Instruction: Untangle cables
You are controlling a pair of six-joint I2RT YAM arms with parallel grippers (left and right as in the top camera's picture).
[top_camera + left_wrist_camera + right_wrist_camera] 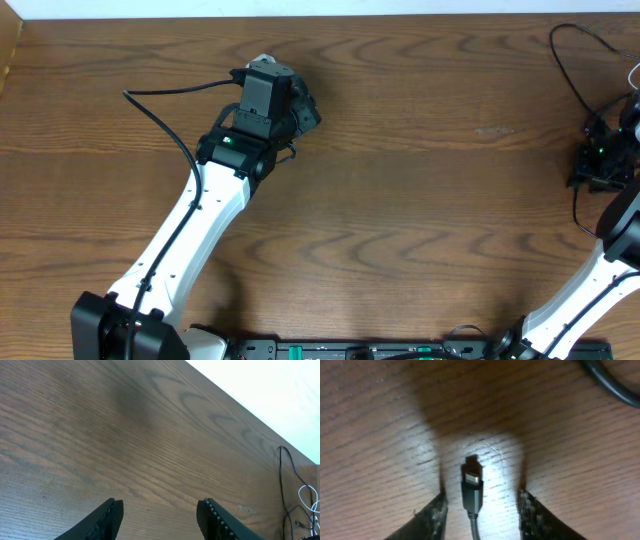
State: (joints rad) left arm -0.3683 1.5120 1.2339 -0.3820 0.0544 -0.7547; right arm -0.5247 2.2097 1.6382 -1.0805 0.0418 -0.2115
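The black cable (pixel 563 62) loops over the table's far right corner, and a bit of the white cable (pixel 634 76) shows at the right edge. My right gripper (pixel 482 496) stands low over the wood, open, with the black cable's plug (pixel 472 494) lying between its fingers and touching neither. My left gripper (pixel 160 507) is open and empty over bare wood near the table's middle. Far to its right I see the black cable (pixel 283 477) and the white cable (pixel 304 494).
The left arm (pixel 200 210) reaches diagonally from the front left, with its own thick black wire (pixel 165 120) arching beside it. The wooden table (pixel 420 200) ends at a white far edge (pixel 300 8). A dark cord (pixel 610 385) crosses the upper right of the right wrist view.
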